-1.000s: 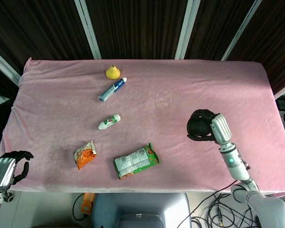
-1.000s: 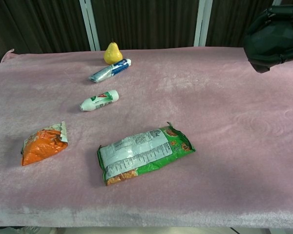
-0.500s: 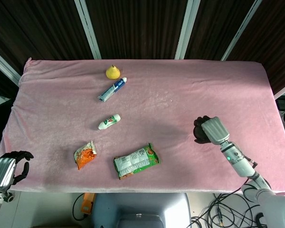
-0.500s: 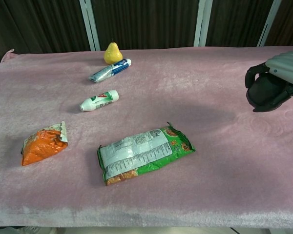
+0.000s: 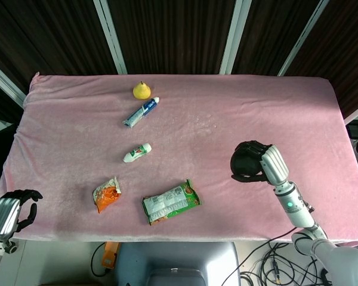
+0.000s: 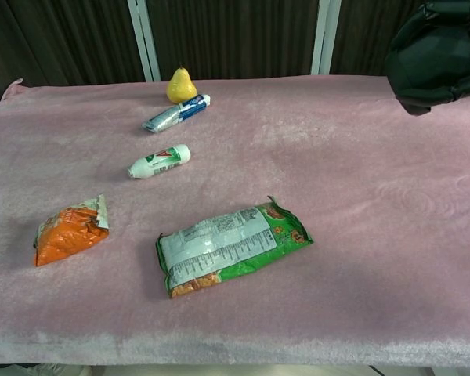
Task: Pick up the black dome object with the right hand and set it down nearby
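Lifting again after dipping toward the tabletop half a second ago, your right hand grips the dome held high over the right side, so it isn't placed yet.

Both views are evenly, brightly lit from above; soft short shadows are cast on the pink table cover; dark backdrop underexposed; slight blur seen at chest view's right top corner
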`<move>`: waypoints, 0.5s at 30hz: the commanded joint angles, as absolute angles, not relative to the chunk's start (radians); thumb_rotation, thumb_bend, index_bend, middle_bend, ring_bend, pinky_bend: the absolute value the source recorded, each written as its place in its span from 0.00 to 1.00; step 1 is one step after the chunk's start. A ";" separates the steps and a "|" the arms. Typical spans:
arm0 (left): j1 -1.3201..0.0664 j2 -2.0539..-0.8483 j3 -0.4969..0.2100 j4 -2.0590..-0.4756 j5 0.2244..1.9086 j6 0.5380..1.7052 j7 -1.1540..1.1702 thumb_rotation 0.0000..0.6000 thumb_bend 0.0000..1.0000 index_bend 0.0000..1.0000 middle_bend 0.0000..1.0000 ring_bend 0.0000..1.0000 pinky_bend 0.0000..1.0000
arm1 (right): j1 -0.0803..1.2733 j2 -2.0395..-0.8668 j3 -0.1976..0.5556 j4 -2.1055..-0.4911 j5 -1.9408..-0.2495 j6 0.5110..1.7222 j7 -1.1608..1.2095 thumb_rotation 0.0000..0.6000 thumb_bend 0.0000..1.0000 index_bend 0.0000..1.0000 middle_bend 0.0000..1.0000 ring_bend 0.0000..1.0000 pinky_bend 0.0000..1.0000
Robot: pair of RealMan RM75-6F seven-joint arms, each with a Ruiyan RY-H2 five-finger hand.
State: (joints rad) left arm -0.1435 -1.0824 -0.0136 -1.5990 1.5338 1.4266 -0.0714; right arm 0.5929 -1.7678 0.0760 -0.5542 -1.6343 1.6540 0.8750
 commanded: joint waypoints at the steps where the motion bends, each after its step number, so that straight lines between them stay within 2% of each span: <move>1: -0.144 -1.083 -0.014 -1.599 1.534 1.427 -0.070 1.00 0.58 0.46 0.50 0.42 0.46 | 0.584 -1.775 0.046 -0.509 -1.640 1.534 0.808 1.00 0.22 0.78 0.67 0.72 0.92; 8: -0.145 -1.083 -0.014 -1.599 1.532 1.424 -0.067 1.00 0.57 0.46 0.50 0.42 0.46 | 0.605 -1.745 -0.040 -0.508 -1.657 1.259 0.630 1.00 0.22 0.78 0.67 0.69 0.89; 15: -0.143 -1.082 -0.014 -1.600 1.533 1.428 -0.072 1.00 0.57 0.46 0.50 0.42 0.46 | 0.613 -1.777 -0.046 -0.482 -1.646 1.178 0.488 1.00 0.22 0.77 0.67 0.66 0.85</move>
State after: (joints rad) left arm -0.1428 -1.0819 -0.0144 -1.5996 1.5331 1.4282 -0.0716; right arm 0.6088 -1.7686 -0.0368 -0.4914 -1.6485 1.1954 0.5061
